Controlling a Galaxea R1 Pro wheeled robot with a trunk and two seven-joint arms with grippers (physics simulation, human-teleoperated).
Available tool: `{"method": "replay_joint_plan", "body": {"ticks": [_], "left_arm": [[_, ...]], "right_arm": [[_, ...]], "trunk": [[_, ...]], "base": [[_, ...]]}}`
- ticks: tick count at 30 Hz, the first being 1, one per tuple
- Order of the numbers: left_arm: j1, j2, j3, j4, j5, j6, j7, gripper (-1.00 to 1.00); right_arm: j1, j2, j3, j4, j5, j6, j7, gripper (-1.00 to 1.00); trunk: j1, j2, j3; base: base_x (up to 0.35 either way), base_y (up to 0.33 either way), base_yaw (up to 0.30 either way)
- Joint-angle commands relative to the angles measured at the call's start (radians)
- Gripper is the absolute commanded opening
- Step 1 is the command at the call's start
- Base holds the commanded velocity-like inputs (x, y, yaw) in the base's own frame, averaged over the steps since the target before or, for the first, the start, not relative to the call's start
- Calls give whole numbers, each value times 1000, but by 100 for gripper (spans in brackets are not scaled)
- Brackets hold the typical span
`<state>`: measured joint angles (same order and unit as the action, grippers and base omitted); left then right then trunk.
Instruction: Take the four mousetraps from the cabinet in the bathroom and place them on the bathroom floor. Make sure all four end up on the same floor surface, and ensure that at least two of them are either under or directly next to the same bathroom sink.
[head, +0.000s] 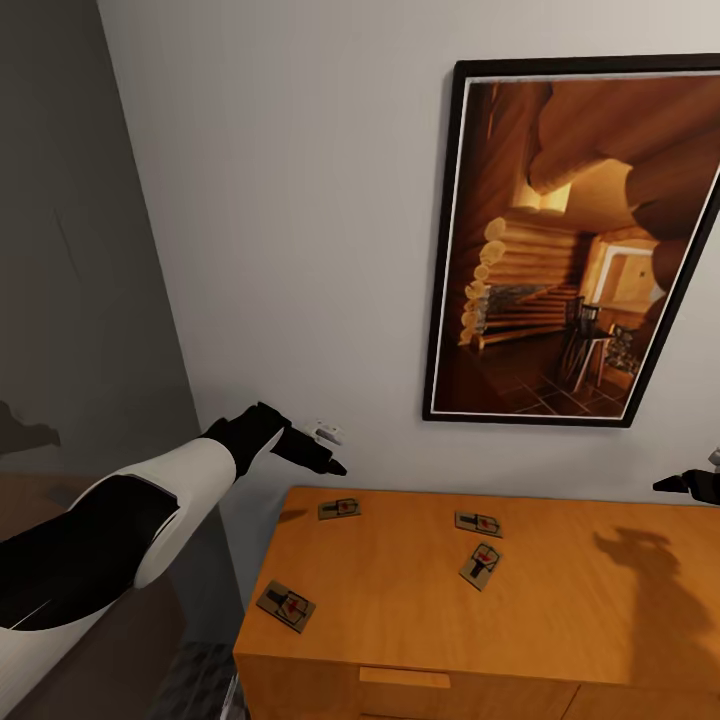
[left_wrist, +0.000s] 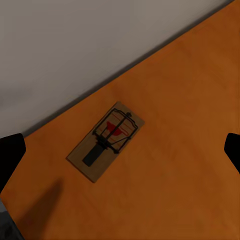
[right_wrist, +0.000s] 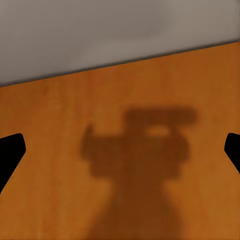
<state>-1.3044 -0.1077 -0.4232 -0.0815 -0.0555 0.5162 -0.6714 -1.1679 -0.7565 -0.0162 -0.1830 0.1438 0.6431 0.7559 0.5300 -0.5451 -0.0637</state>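
Observation:
Several mousetraps lie flat on top of the orange-brown cabinet (head: 400, 610): one near its back left (head: 340, 508), two close together mid-top (head: 478, 523) (head: 481, 565), one at the front left corner (head: 287, 606). My left gripper (head: 322, 452) hovers open above the back-left corner. In the left wrist view that mousetrap (left_wrist: 106, 141) lies between the spread fingertips (left_wrist: 11, 156), untouched. My right gripper (head: 690, 485) hangs open over the cabinet's right end, with bare wood (right_wrist: 120, 200) and its own shadow beneath it. The bathroom sink is out of view.
A large black-framed picture (head: 575, 240) hangs on the white wall behind the cabinet. A grey wall panel (head: 90, 300) stands to the left. A strip of floor (head: 200, 685) shows beside the cabinet's left front corner. A drawer front (head: 405, 690) shows below the top.

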Motion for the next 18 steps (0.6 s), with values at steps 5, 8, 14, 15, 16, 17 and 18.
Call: {"method": "replay_joint_plan", "body": {"ticks": [5,8,14,15,16,17,18], "left_arm": [[-1,0,4,-1,-5,6,-4,100],[-1,0,4,-1,-5,6,-4,100],[0,0,3,-1,-5,5,-3,100],[-1,0,4,-1,-5,5,-3,100],[-1,0,3,-1,-5,5,-3,100],[-1,0,3,-1,-6,4,-2,100],[-1,0,4,-1,-6,4,-2,100]], "right_arm": [[-1,0,-2,-1,10,3,7,100],[-1,0,-2,-1,10,3,7,100],[-1,0,-2,-1,10,3,7,100],[-1,0,-2,-1,10,3,7,100],[-1,0,-2,-1,10,3,7,100],[-1,0,-2,-1,10,3,7,100],[-1,0,-2,-1,10,3,7,100]], "trunk": [[1,-2,-2],[1,-2,-2],[8,-16,-8],[12,-23,-12],[16,-30,-15],[20,-37,-18],[24,-44,-21]], "base": [[0,0,0],[0,0,0],[0,0,0],[0,0,0],[0,0,0],[0,0,0],[0,0,0]]}}
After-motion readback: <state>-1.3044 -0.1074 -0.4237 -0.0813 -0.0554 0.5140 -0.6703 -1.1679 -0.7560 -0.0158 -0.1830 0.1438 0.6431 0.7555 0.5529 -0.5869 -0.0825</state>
